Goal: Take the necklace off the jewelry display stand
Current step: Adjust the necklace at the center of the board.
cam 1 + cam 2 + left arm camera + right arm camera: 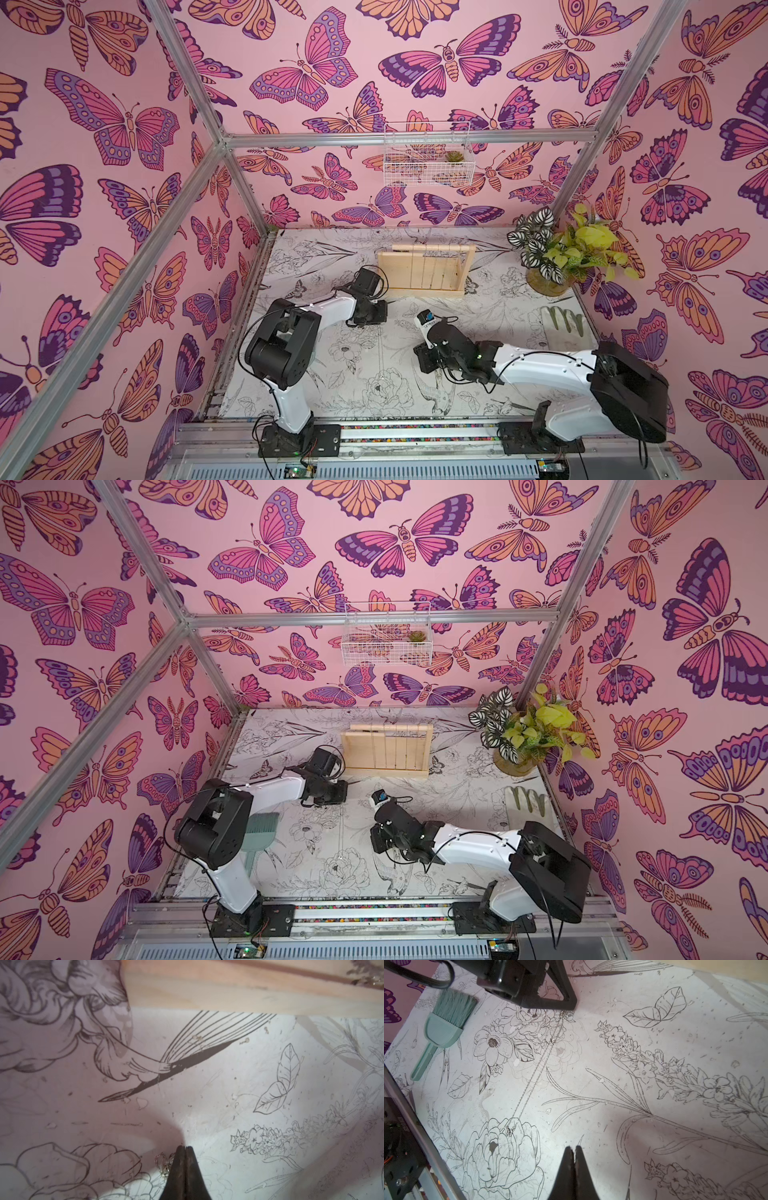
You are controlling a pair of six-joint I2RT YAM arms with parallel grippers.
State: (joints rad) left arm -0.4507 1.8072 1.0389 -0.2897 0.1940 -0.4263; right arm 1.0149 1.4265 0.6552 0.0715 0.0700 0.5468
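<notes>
The thin necklace (534, 1078) lies on the counter (591, 1053). One end is bunched and partly hidden at the closed left pincer (184, 1147). The right pincer (574, 1149) is closed and empty. The stand (424, 266) sits by the back edge, and a brush (444, 1024) lies by the left edge.

Beside the left gripper (184, 1147), the bunched necklace (164, 1167) is partly hidden by its fingers; ahead of the tips, the jewelry display stand (228, 991) is blurred and cropped.
</notes>
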